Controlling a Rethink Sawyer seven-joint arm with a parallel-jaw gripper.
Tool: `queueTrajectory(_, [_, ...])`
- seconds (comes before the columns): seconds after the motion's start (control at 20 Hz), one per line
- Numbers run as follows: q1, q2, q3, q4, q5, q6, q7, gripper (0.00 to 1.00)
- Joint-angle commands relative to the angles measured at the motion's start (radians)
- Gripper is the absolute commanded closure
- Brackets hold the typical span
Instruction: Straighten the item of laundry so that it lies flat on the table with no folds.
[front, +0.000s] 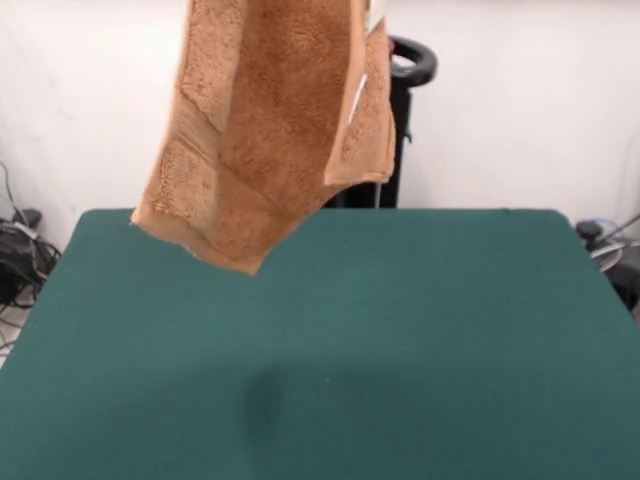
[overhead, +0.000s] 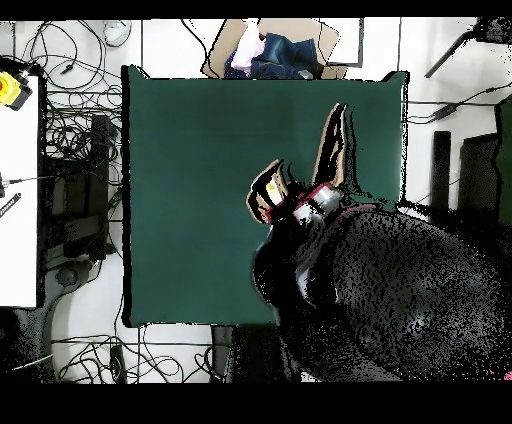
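Note:
The item of laundry (front: 270, 120), an orange-tan terry towel, hangs in the air above the middle part of the table (front: 400, 330). It is folded lengthwise on itself and its lowest corner points down, clear of the green top. Its upper end runs out of the front view's top edge, so the hold is hidden there. In the overhead view the towel (overhead: 331, 150) shows edge-on as narrow tan strips beside the arm. My gripper (overhead: 303, 204) sits above it, shut on the towel's top. A faint shadow lies on the table under the towel.
A cardboard box with clothes (overhead: 270, 52) stands past the table's top edge in the overhead view. Cables (overhead: 70, 130) and dark gear lie along the left side, next to a white bench (overhead: 18, 200). The arm's dark bulk (overhead: 400, 290) covers the table's lower right corner.

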Motion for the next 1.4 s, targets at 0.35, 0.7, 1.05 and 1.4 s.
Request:
queueTrajectory(0.35, [-0.047,0.038,0.059,0.15,0.038,-0.139,0.153,1.0])
queueTrajectory(0.7, [-0.041,0.037,0.066,0.191,0.056,-0.204,0.162,1.0])
queueTrajectory(1.05, [-0.043,0.065,0.077,0.238,0.018,-0.335,0.119,1.0])
queueTrajectory(1.4, [-0.113,0.153,0.178,0.376,-0.028,-0.731,0.021,1.0])
